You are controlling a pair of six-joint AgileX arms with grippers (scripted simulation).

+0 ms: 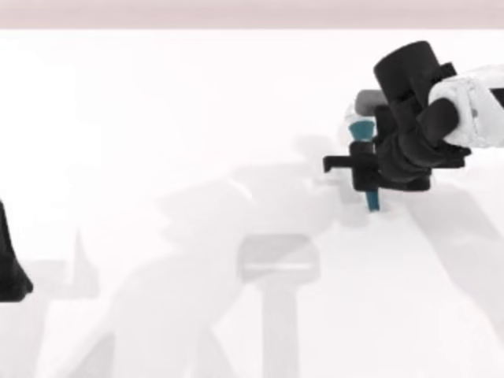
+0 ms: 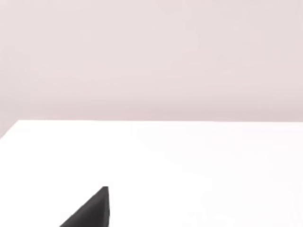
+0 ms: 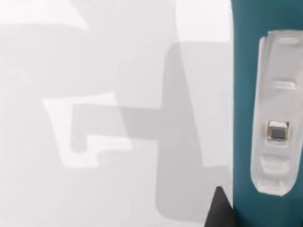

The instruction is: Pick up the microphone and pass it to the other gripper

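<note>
Bright, washed-out light; soft grey shadows on table (image 1: 157, 118); slight blur.

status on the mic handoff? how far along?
Done: the right gripper, at the table's right side, looks closed around the microphone's teal handle; the right wrist view shows handle and white switch up close. In hand: the pick-up; whether it is lifted clear is hard to tell. Left: the pass. The left gripper sits parked at the far left edge, nowhere near.
</note>
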